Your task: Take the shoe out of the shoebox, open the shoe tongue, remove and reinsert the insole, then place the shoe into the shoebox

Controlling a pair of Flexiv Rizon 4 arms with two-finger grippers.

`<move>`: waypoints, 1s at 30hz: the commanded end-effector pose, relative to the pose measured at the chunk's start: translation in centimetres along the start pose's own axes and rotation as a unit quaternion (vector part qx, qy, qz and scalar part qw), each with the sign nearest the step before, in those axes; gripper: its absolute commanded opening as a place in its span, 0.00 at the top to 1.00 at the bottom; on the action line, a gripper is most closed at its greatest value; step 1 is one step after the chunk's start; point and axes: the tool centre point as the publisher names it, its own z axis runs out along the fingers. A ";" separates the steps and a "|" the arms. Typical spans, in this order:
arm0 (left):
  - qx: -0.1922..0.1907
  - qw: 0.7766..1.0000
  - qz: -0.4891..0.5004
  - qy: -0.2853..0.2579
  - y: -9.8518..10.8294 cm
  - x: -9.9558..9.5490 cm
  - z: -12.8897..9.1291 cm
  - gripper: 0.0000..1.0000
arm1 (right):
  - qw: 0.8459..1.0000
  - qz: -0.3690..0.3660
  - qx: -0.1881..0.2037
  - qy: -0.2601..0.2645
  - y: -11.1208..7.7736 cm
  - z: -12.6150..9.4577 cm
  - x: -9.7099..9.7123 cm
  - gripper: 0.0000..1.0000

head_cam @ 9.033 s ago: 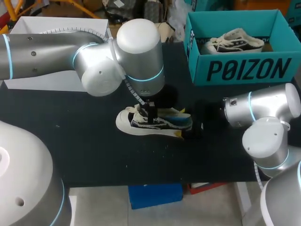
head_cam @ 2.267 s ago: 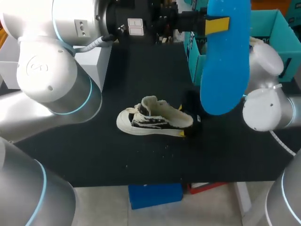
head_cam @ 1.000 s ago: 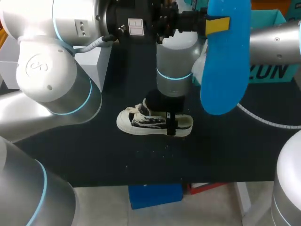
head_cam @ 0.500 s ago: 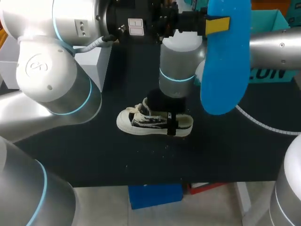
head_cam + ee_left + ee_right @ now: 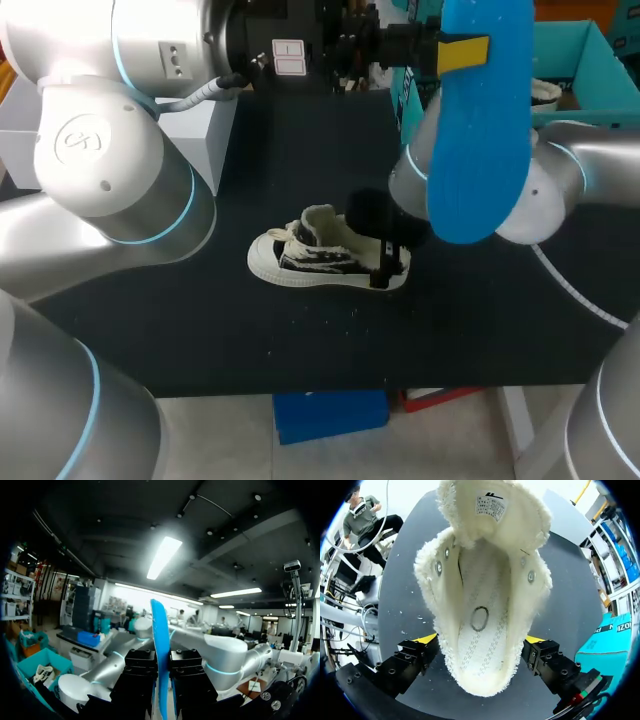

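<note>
A low cream-and-black shoe (image 5: 322,258) lies on the black table (image 5: 300,340) with its toe to the left and its tongue pulled up. My right gripper (image 5: 385,266) stands open at its heel. In the right wrist view the fleece-lined shoe (image 5: 485,595) sits between the fingers of my right gripper (image 5: 480,647), one yellow tip on each side of the heel. My left gripper (image 5: 462,52) is raised high, shut on the blue insole (image 5: 480,130). The left wrist view shows the insole (image 5: 160,645) edge-on in my left gripper (image 5: 161,680).
The teal shoebox (image 5: 590,50) stands at the back right with a second shoe (image 5: 545,92) inside. A white box (image 5: 218,125) sits at the back left. Bare table lies in front of the shoe.
My right arm has swung from upright over the shoe to lower at the right, and its gripper has turned at the heel. The left arm has lifted the insole out of the shoe.
</note>
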 end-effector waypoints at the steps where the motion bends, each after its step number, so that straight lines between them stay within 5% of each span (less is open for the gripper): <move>1: 0.000 1.000 0.000 -0.002 0.0 0.0 0.2 1.00 | 0.993 0.005 -0.121 -0.005 -1.3 0.5 0.1 0.00; 9: 0.000 1.000 0.000 -0.002 0.0 0.0 0.2 1.00 | 0.978 0.005 -0.208 -0.018 -2.0 0.6 -0.5 0.00; 30: 0.000 1.000 0.000 -0.002 0.0 0.0 0.2 1.00 | 0.953 -0.001 -0.304 -0.002 -2.7 1.6 -0.8 0.00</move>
